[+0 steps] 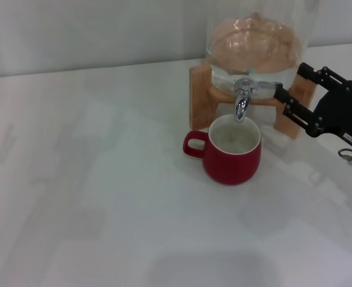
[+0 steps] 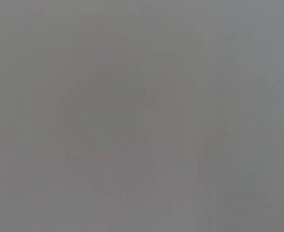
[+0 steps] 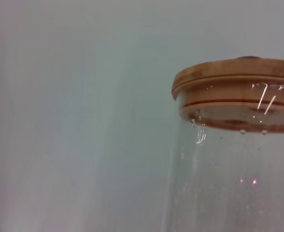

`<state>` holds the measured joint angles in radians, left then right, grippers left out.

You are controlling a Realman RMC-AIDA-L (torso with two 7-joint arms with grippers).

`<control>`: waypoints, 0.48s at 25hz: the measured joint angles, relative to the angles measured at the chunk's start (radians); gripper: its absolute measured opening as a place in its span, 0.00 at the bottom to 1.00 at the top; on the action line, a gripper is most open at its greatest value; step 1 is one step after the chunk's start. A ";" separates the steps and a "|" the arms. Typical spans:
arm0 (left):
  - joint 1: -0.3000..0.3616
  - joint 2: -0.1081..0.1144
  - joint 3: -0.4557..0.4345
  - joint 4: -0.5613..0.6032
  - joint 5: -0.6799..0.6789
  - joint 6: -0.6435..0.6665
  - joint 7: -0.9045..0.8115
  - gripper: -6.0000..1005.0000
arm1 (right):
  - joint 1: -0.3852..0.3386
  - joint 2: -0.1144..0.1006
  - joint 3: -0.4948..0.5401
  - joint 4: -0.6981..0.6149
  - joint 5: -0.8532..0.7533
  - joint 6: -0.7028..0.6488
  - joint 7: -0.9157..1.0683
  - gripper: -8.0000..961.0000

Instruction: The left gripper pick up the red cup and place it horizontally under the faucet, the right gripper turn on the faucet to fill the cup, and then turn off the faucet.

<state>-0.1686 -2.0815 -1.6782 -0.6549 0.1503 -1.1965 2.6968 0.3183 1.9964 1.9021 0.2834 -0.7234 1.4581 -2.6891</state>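
The red cup [image 1: 230,156] stands upright on the white table, its handle pointing to the robot's left, right below the spout of the chrome faucet [image 1: 243,101]. The faucet is fitted to a clear glass jar [image 1: 257,42] on a wooden stand [image 1: 200,89]. My right gripper [image 1: 290,81] comes in from the right, fingers apart, with its lower fingertip at the end of the faucet's side lever. I cannot tell whether water is running. The left gripper is out of view; the left wrist view shows only plain grey.
The white table [image 1: 92,197] stretches to the left and front of the cup. A pale wall runs behind the jar. The right wrist view shows the jar's glass wall [image 3: 229,183] and its wooden lid [image 3: 234,77] close up.
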 joint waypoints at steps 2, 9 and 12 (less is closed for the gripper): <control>0.000 0.001 0.000 0.000 0.000 0.000 0.000 0.85 | -0.009 0.000 0.000 0.000 0.000 0.004 0.000 0.64; 0.000 0.001 0.000 0.000 0.000 0.000 0.000 0.85 | -0.047 0.000 0.018 0.001 0.002 0.038 0.000 0.64; 0.000 0.001 0.000 0.000 0.000 0.000 0.000 0.85 | -0.063 -0.002 0.046 0.002 0.003 0.049 0.000 0.64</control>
<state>-0.1687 -2.0800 -1.6781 -0.6550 0.1503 -1.1965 2.6968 0.2553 1.9948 1.9479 0.2849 -0.7209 1.5070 -2.6891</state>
